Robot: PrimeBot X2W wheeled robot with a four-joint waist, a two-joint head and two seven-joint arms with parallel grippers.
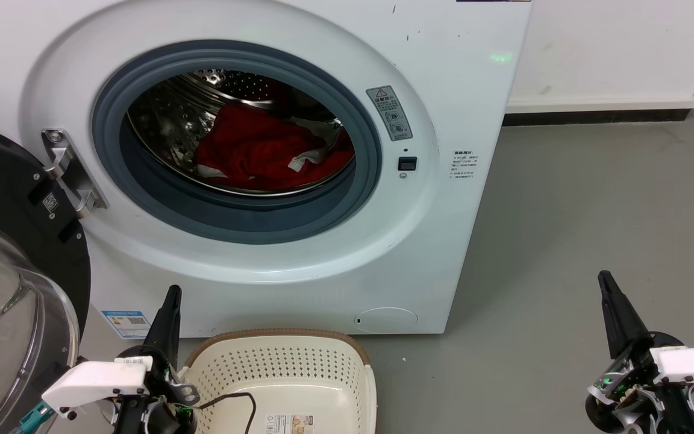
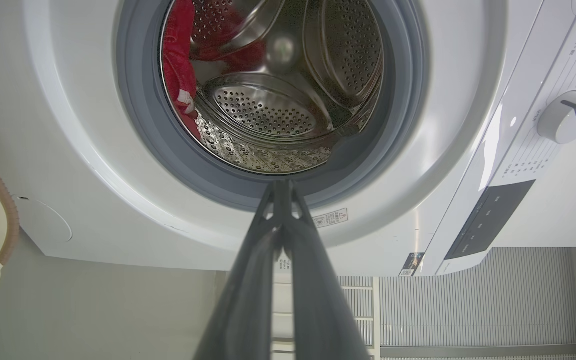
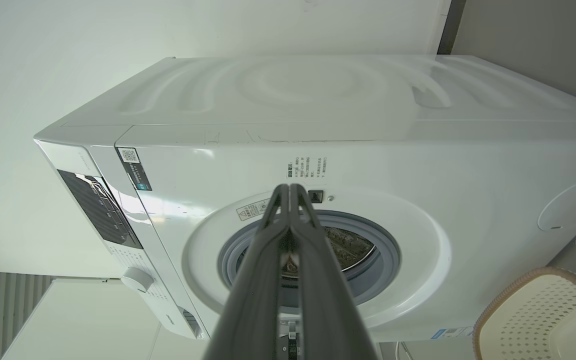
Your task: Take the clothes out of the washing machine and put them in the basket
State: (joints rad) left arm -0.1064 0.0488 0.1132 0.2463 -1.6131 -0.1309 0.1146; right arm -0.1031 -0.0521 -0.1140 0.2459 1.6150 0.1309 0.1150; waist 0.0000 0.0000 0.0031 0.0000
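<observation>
Ahead, washing machine (image 1: 299,265): porthole open.
Clothes (image 1: 262,150): partly hidden by rim.
Basket (image 1: 287,367): cropped below.
Left end effector (image 1: 172,296), right end effector (image 1: 605,278): clenched, empty.

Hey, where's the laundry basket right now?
In the head view the basket sits on the floor at bottom centre, directly in front of the washing machine and just right of the left gripper.

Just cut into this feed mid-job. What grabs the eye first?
The red clothes heaped in the steel drum of the open washing machine stand out first, upper middle of the head view. Below it on the floor sits the cream basket, no clothes in its visible part. The left gripper and right gripper sit low at either side, fingers shut.
</observation>
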